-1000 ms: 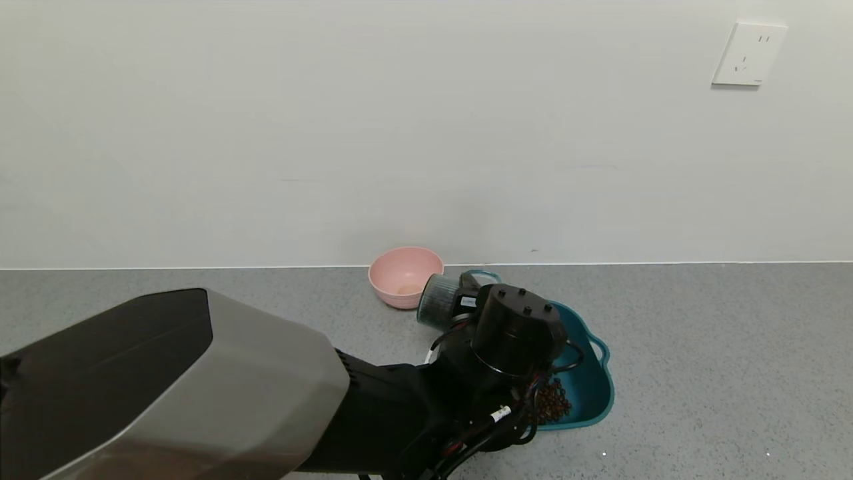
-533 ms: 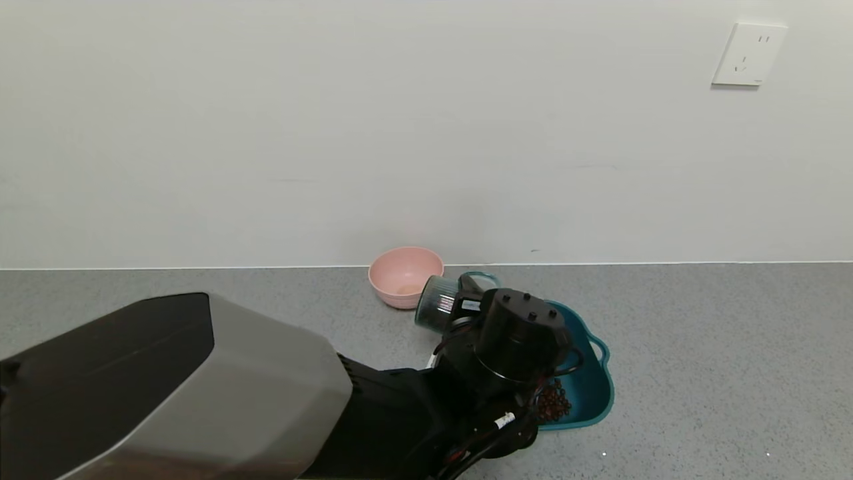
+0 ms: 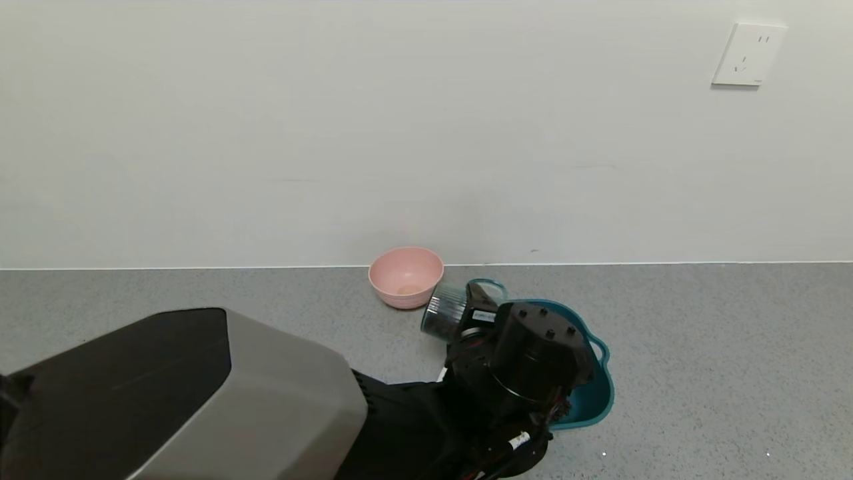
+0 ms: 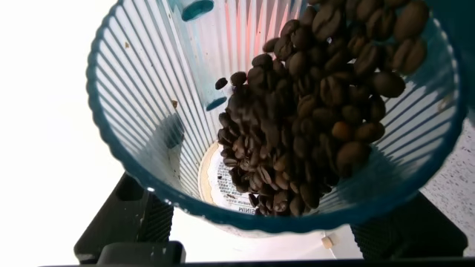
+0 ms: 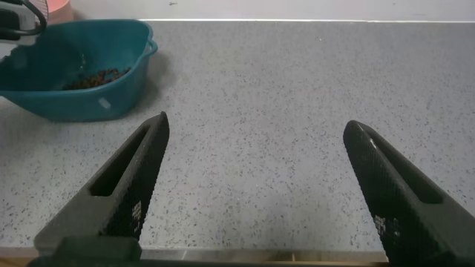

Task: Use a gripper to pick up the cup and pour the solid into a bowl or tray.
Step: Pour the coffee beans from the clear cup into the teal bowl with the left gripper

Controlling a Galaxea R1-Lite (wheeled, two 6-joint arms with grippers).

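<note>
My left gripper (image 3: pixel 474 305) is shut on the ribbed blue-green cup (image 3: pixel 444 311) and holds it tilted on its side at the far left rim of the dark teal basin (image 3: pixel 595 395). In the left wrist view I look into the cup (image 4: pixel 122 148). Dark-brown beans (image 4: pixel 319 111) are piled along one side of it towards the mouth, and its black fingers (image 4: pixel 122 222) flank the cup. In the right wrist view more beans (image 5: pixel 96 76) lie inside the basin (image 5: pixel 111 100). My right gripper (image 5: pixel 257 126) is open and empty over bare counter, to the right of the basin.
A pink round bowl (image 3: pixel 405 275) stands by the wall, just left of the cup. The grey speckled counter (image 3: pixel 720 347) stretches to the right. My left arm's large grey-black link (image 3: pixel 186 400) fills the lower left of the head view. A wall socket (image 3: pixel 749 53) is at upper right.
My left wrist has moved slightly right and towards me over the basin, with the cup still beside the pink bowl. The wrist now hides the beans in the basin from the head view.
</note>
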